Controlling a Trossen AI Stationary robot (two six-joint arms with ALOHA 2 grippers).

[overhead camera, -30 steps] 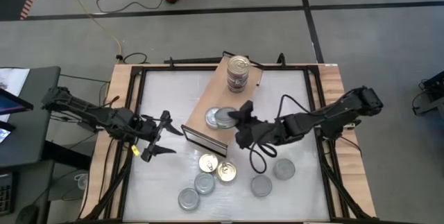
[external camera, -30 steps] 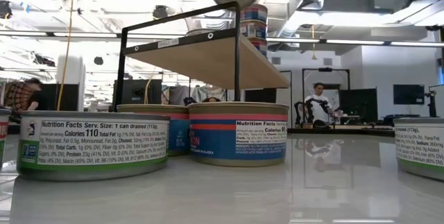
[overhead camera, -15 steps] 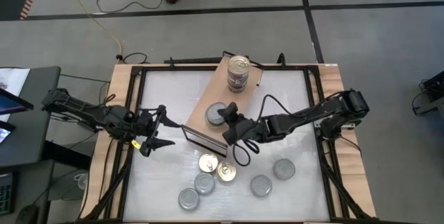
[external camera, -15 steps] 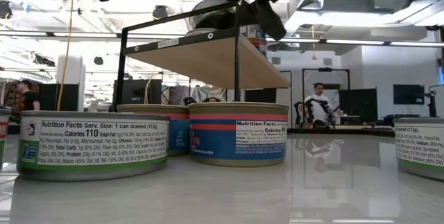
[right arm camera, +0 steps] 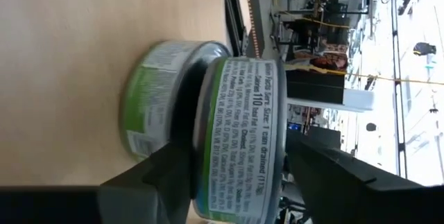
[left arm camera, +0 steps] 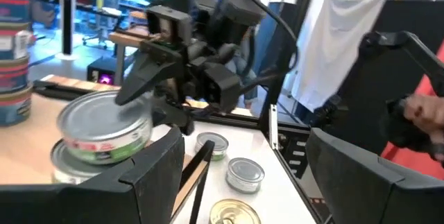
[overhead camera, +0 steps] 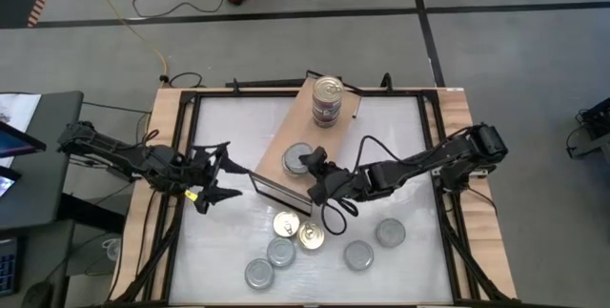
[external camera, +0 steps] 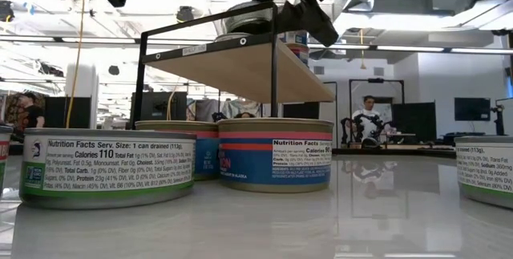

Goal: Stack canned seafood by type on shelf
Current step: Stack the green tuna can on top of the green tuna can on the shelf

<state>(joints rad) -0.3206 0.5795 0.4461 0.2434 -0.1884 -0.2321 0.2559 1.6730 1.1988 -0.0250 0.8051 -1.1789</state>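
green-label tin stacked on the shelf

the right tool point(overhead camera: 307, 167) sits at the shelf point(overhead camera: 348, 110), fingers parted either side of a green-label tin point(right arm camera: 239, 137) resting on another; whether the pads touch it is hard to say. a taller stack point(overhead camera: 327, 100) stands farther along. the left tool point(overhead camera: 221, 173), fingers apart, hangs over the counter point(overhead camera: 229, 127) beside the shelf.
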